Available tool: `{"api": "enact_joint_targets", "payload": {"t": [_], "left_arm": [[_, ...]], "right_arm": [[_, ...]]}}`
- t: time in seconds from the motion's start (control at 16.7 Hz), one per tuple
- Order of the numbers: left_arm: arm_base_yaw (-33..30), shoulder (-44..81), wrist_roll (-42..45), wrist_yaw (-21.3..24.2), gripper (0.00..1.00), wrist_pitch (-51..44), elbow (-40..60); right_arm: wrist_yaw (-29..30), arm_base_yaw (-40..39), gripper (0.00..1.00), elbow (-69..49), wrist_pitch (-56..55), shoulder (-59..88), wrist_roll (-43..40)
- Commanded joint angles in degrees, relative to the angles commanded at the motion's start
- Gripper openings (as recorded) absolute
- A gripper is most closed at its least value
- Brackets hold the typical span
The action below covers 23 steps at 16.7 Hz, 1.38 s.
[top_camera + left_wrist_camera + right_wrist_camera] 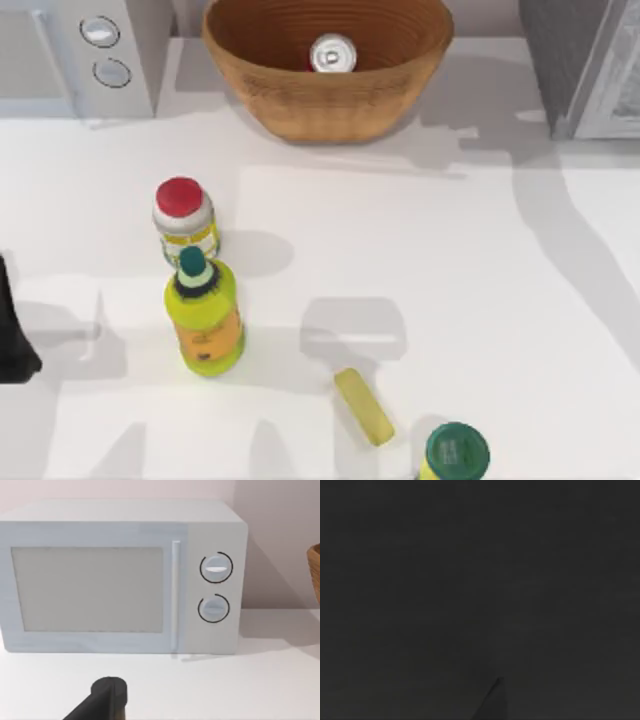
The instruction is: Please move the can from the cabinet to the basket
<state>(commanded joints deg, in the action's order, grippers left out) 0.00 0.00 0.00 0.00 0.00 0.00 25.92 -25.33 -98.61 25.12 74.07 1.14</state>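
Inside basket (300, 110) at table's far edge, can (332, 54) upright, cabinet (585, 60) far right, left arm (15, 330) parked at left edge, its pincer's state cannot be told, right wrist view dark.

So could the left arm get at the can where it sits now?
Probably yes. The can stands upright in the open-topped basket, nothing covering it. The left arm is parked at the table's left edge; the red-capped jar stands about on the direct line, the green-capped bottle off it.
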Motion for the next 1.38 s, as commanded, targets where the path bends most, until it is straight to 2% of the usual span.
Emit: {"api": "enact_joint_targets", "payload": {"t": [0.24,0.66,0.96,1.14,1.38], "left_arm": [[0.0,0.0,0.0,0.0,1.0,0.0,0.0],[0.0,0.0,0.0,0.0,1.0,0.0,0.0],[0.0,0.0,0.0,0.0,1.0,0.0,0.0],[0.0,0.0,0.0,0.0,1.0,0.0,0.0],[0.0,0.0,0.0,0.0,1.0,0.0,0.0]], "right_arm": [[1.0,1.4,1.0,-0.6,0.3,-1.1,-0.7],[-3.4,6.0,1.0,-6.3,-2.1,7.1,-0.6],[-3.4,5.6,1.0,-5.7,-2.1,6.1,-0.7],[-4.3,6.1,1.0,-2.1,-3.3,3.1,-0.7],[-7.1,8.3,1.0,11.0,-6.4,-6.9,-0.7]]}}
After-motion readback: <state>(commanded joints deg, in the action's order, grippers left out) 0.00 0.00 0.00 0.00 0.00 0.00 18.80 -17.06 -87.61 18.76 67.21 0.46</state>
